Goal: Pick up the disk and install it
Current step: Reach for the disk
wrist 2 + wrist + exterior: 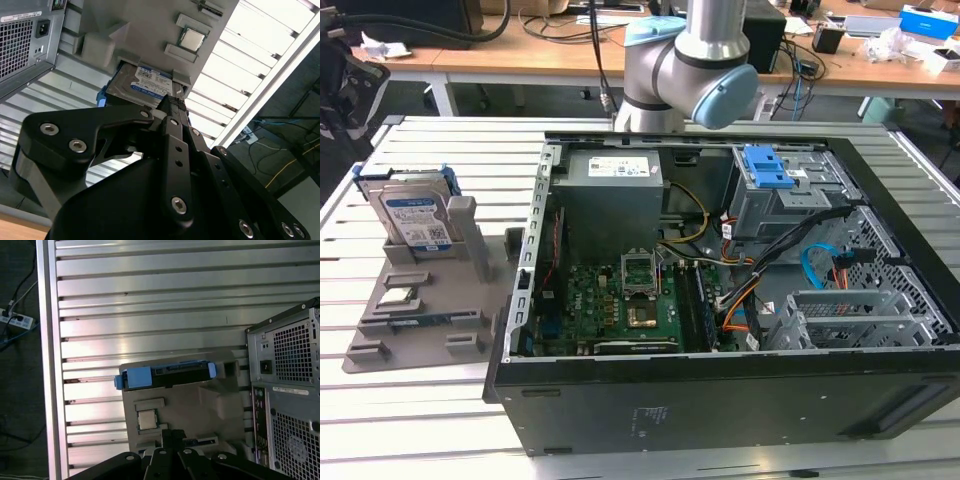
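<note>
The disk (415, 222) stands on edge in a grey holder (430, 335) on the slatted table, at the exterior view's left. It is silver with a white-and-blue label and a bright blue bracket. The first wrist view looks down on the disk (142, 85) (165, 376) from above; the second sees it at a steep tilt. My gripper (173, 434) (172, 102) hangs clear of it, shut, with nothing between its fingers. The arm (695, 60) rises behind the computer case.
The open computer case (720, 400) lies on the exterior view's right, with a blue-latched drive cage (772, 172) at its back. A small square processor chip (398, 297) (146, 419) rests in the holder near the disk. Desks with cables stand behind.
</note>
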`<state>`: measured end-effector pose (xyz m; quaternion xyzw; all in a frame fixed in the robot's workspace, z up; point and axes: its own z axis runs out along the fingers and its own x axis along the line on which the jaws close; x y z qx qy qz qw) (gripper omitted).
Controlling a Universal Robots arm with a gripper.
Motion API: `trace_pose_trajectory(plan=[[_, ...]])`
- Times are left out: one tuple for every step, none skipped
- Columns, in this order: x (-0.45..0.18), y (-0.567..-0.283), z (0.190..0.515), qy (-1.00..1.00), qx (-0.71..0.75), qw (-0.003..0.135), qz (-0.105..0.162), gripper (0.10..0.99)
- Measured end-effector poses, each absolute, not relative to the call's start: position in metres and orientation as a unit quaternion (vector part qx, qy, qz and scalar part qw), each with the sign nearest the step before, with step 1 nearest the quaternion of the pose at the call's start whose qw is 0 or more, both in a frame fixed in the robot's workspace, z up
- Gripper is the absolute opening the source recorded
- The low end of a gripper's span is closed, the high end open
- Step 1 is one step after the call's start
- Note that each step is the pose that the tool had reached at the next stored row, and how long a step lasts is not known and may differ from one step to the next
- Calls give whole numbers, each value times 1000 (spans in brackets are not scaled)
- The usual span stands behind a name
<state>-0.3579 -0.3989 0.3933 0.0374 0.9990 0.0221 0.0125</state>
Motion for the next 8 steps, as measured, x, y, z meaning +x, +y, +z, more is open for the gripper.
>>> trace_pose_trajectory(plan=[[-360, -399, 393, 999, 37, 12, 22, 106], [-363, -399, 393, 999, 37, 12, 22, 106], [-365, -399, 393, 999, 37, 12, 22, 106], [-366, -399, 393, 999, 37, 12, 22, 106], [-369, -399, 393, 999, 37, 13, 22, 106], [-371, -399, 393, 999, 37, 13, 22, 106], [-372, -399, 393, 999, 37, 12, 22, 106], [-374, -399, 393, 999, 37, 12, 22, 106]])
